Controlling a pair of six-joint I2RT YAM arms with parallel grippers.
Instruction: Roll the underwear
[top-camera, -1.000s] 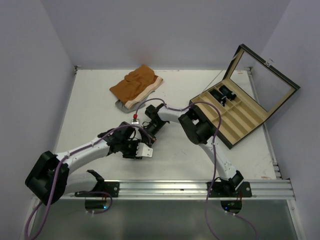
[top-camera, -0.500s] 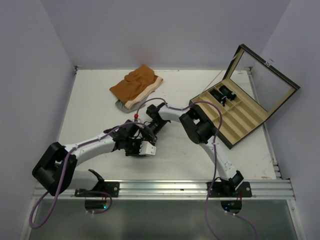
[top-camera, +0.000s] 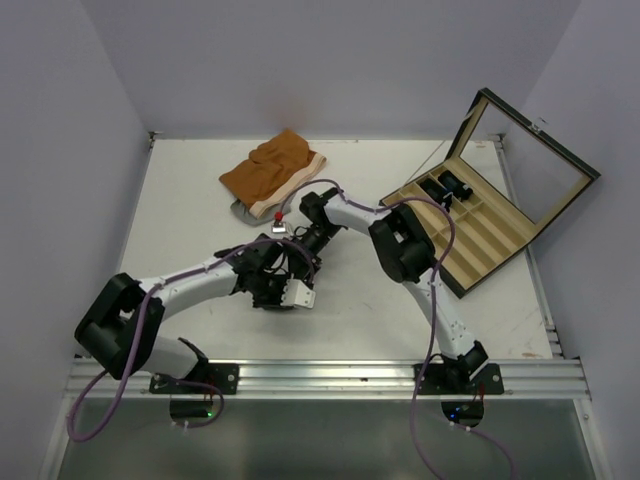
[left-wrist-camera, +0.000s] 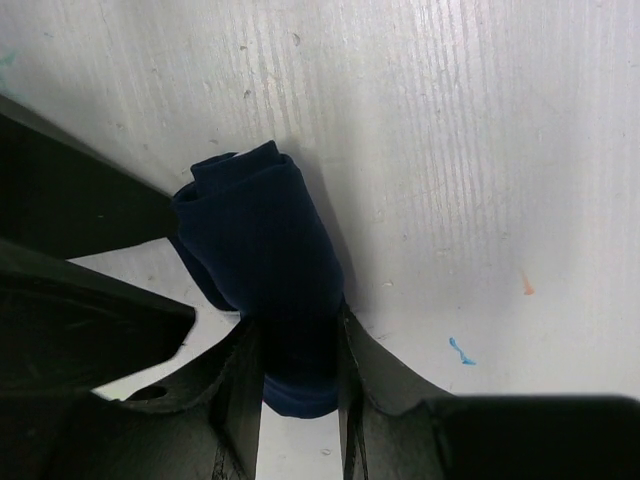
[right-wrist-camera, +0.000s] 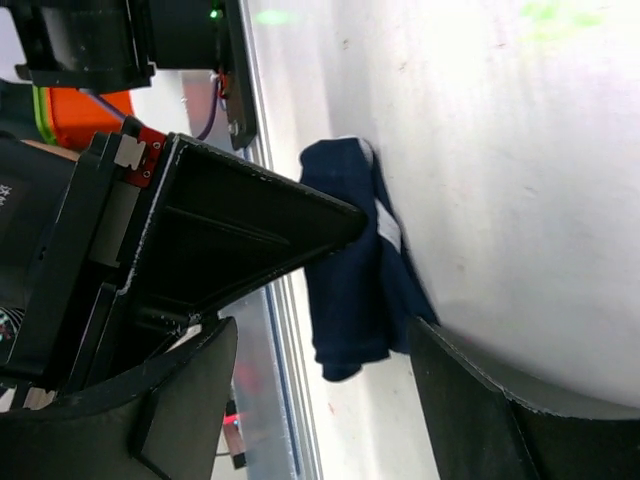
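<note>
Mid-table, between the two arms, we had the underwear (left-wrist-camera: 265, 270) lying as a tight navy roll on the table (left-wrist-camera: 480, 150), so we judged the rolling step all but done. Left gripper (left-wrist-camera: 297, 345) was clamped on one end of the roll, a finger on each side; right gripper (right-wrist-camera: 322, 335) stood wide open, straddling the roll without gripping it. Next move, by our read: release left cleanly, no snagged cloth, or the roll springs loose.

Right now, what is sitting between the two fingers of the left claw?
The rolled navy underwear, pinched at one end by the left claw. The left wrist view shows it.
</note>
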